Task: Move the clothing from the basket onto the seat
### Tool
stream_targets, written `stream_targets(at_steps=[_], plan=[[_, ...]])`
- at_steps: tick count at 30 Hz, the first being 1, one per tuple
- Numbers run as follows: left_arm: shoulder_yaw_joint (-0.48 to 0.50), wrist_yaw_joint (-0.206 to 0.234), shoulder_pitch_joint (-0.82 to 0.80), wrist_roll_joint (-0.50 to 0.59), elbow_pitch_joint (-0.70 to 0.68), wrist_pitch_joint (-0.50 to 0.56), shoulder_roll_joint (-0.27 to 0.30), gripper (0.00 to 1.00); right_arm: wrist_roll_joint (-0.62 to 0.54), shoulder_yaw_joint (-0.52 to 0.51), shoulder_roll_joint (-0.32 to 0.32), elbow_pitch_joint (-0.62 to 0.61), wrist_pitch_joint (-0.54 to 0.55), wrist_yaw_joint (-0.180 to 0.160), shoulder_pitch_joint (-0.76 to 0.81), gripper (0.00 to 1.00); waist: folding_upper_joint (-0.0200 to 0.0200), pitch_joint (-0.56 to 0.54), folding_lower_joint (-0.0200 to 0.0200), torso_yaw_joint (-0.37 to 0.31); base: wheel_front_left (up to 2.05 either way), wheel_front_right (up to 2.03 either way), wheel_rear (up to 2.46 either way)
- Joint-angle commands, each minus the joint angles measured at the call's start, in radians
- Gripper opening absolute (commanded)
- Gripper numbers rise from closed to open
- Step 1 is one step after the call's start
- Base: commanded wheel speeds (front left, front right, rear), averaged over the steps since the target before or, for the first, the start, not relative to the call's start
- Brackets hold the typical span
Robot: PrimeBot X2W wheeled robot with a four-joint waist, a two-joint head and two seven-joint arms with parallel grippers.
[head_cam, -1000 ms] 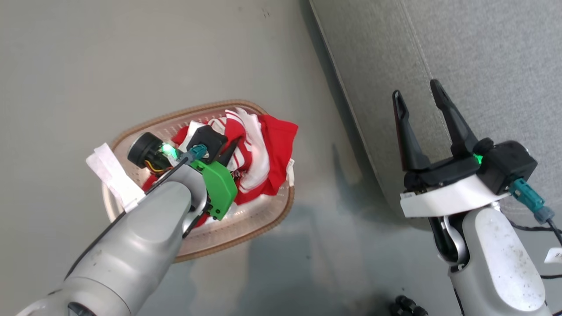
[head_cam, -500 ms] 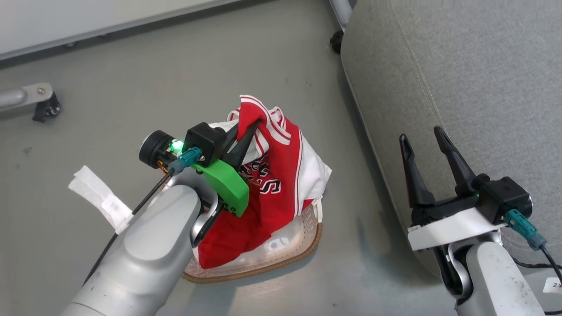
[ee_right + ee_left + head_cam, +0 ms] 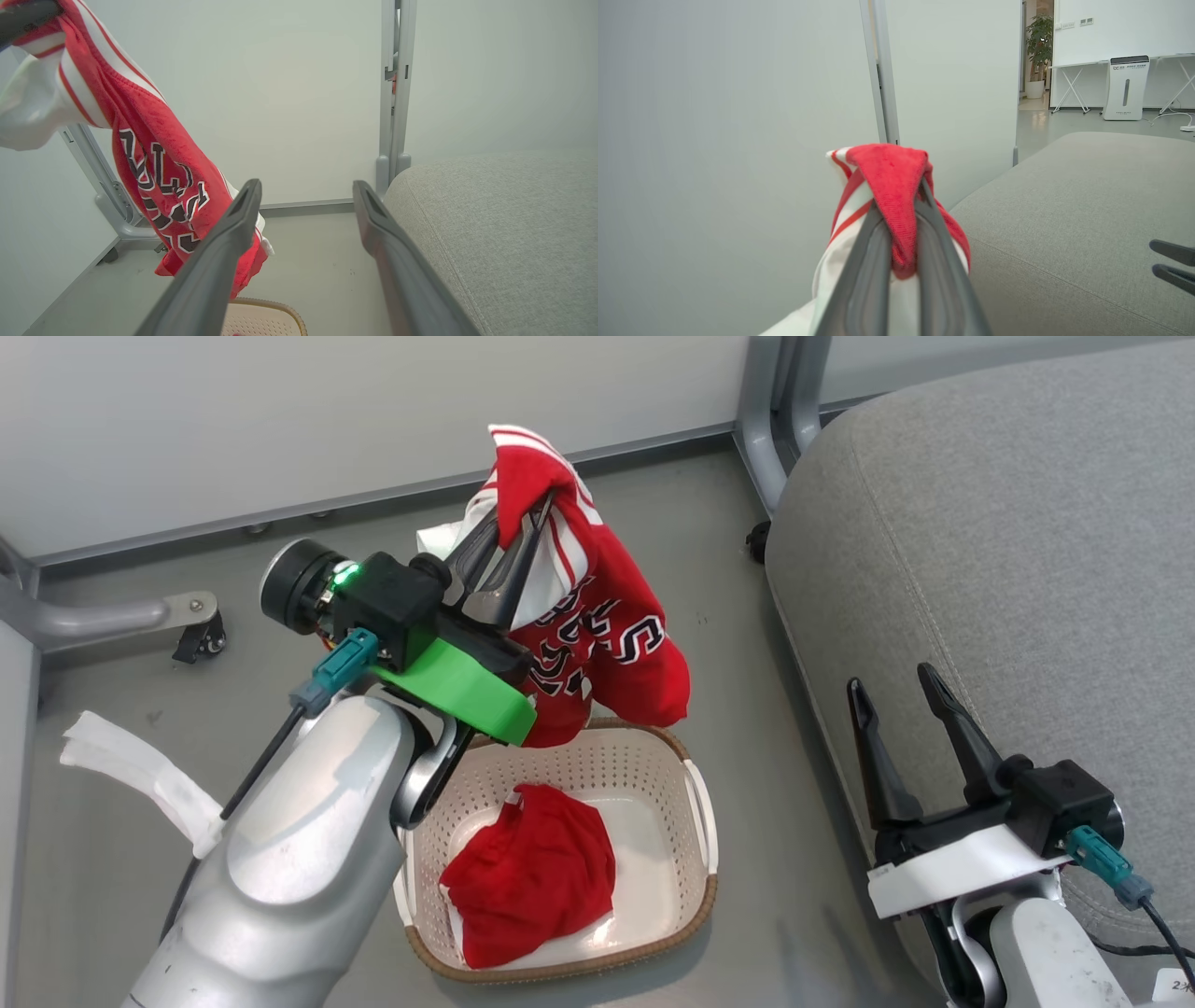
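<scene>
Grey floor [image 3: 121, 709], pale wall [image 3: 280, 411] at far side. Seat [image 3: 980, 569] fills right. Basket [image 3: 695, 803] sits near-centre on floor, just left of seat; red shorts [image 3: 532, 877] lie crumpled inside. Jersey [image 3: 607, 644] hangs over basket's far rim, pinched at a top fold by left gripper [image 3: 541, 509], jaws pressed together on cloth. Your right gripper [image 3: 889, 679] is spread wide, holding nothing, beside seat's edge. You'd do well to swing left arm rightward w/ jersey high enough that hem clears seat's edge, then let go well in from seam, so it doesn't slide off.
</scene>
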Motion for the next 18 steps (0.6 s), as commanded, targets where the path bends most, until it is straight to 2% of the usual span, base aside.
stream_targets(at_steps=[1, 8, 18], plan=[[0.009, 0.001, 0.007, 0.017, -0.024, -0.001, -0.005, 0.00, 0.004, 0.002, -0.004, 0.002, -0.002, 0.000, 0.015, 1.00, 0.0000, -0.027, 0.0001, 0.016, 0.00, 0.00, 0.00], [0.020, 0.001, -0.019, 0.037, -0.115, 0.000, -0.018, 0.00, 0.012, 0.006, -0.004, 0.001, -0.002, 0.000, 0.028, 1.00, 0.0000, -0.058, 0.0001, 0.021, 0.00, 0.00, 0.00], [0.003, 0.012, 0.002, 0.042, -0.162, 0.001, -0.015, 0.00, 0.011, 0.003, -0.004, -0.005, -0.002, 0.000, 0.040, 1.00, 0.0000, -0.069, 0.0001, 0.029, 0.00, 0.00, 0.00]])
